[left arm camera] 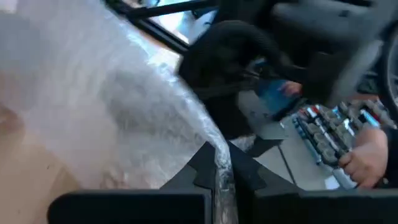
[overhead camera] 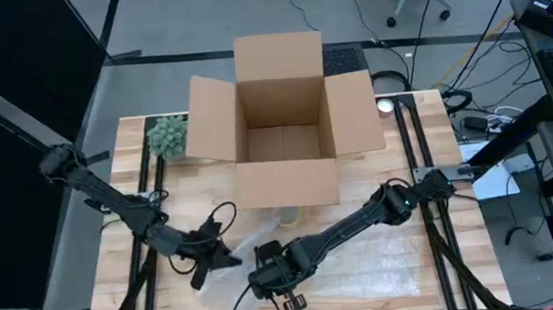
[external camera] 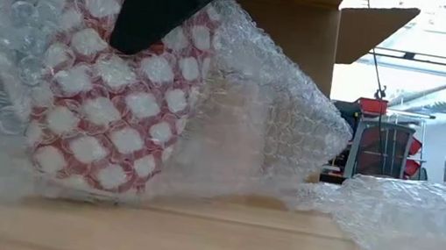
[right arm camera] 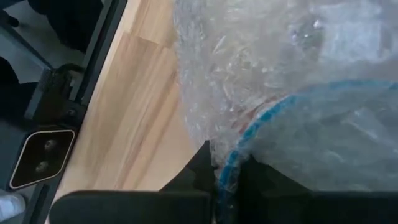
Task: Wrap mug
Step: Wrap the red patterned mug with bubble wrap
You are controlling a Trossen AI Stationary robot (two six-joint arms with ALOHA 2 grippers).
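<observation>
A red-and-white patterned mug [external camera: 112,99] with a blue rim [right arm camera: 267,115] lies under a sheet of clear bubble wrap [overhead camera: 367,268] on the wooden table, near its front edge. My right gripper [right arm camera: 217,177] is shut on the wrapped mug's rim. Just left of it, my left gripper [left arm camera: 221,180] is shut on a piece of the wrap [left arm camera: 124,106]. In the low view a dark finger [external camera: 166,1] comes down onto the wrapped mug from above. In the high view both grippers [overhead camera: 211,261] [overhead camera: 272,276] sit close together at the wrap's left end. My left gripper pinches a gathered edge of the bubble wrap [left arm camera: 219,155] between its two fingers. The wrap rises from the fingers and spreads out wide beyond them. My right gripper pinches the mug's blue rim [right arm camera: 229,163], covered with bubble wrap, between its two fingers. The mug's red side stands on the table in the low view.
An open cardboard box [overhead camera: 284,124] stands at the table's far middle, flaps spread. A green plant-like object [overhead camera: 166,134] sits at the far left. More bubble wrap [external camera: 413,216] lies toward the table's right. A person's hand [left arm camera: 367,155] shows beyond the table.
</observation>
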